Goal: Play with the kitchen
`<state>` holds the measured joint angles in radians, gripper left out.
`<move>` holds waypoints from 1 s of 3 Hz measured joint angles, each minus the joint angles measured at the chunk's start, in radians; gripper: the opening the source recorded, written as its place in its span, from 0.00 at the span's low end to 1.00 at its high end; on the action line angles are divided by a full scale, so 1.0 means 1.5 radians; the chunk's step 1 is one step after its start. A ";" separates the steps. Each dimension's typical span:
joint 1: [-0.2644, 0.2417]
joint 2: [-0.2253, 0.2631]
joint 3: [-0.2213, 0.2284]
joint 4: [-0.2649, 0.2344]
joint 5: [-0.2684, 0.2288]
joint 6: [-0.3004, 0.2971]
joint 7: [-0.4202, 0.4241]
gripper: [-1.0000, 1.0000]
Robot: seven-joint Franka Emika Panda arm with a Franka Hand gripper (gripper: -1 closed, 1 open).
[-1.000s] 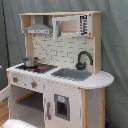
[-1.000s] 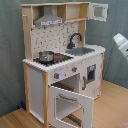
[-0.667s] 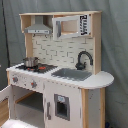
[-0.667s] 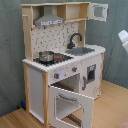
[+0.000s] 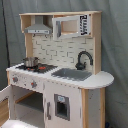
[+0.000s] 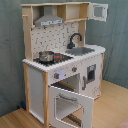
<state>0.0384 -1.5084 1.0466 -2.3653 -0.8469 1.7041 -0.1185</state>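
The kitchen [image 5: 95, 80] is a toy unit of white panels and light wood, and it fills both exterior views. Up top it carries a grey hood [image 5: 37, 28] and a small cabinet with a window [image 5: 71, 25]. On the counter are a black faucet [image 5: 83, 59], a sink [image 5: 73, 74] and a red-black stovetop [image 5: 42, 67]. A small metal pot [image 6: 46, 56] stands on the stovetop [image 6: 59, 59]. The oven door [image 6: 71, 103] hangs open, swung out sideways. Knobs [image 6: 56, 76] line the front panel. No gripper or arm shows in either view.
A grey curtain [image 5: 115, 45] hangs behind the kitchen. The floor [image 6: 112, 107] is light wood. A white lower door with a dark inset [image 5: 62, 107] sits under the sink and is closed.
A white arm part at the second exterior view's right edge has slid out of the picture. The kitchen itself has not changed.
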 joint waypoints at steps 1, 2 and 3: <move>-0.001 0.003 -0.032 -0.001 -0.039 -0.024 0.041 1.00; -0.005 0.010 -0.069 -0.002 -0.068 -0.034 0.097 1.00; -0.008 0.011 -0.116 -0.003 -0.088 -0.035 0.148 1.00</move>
<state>0.0262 -1.4919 0.8728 -2.3691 -0.9793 1.6522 0.1032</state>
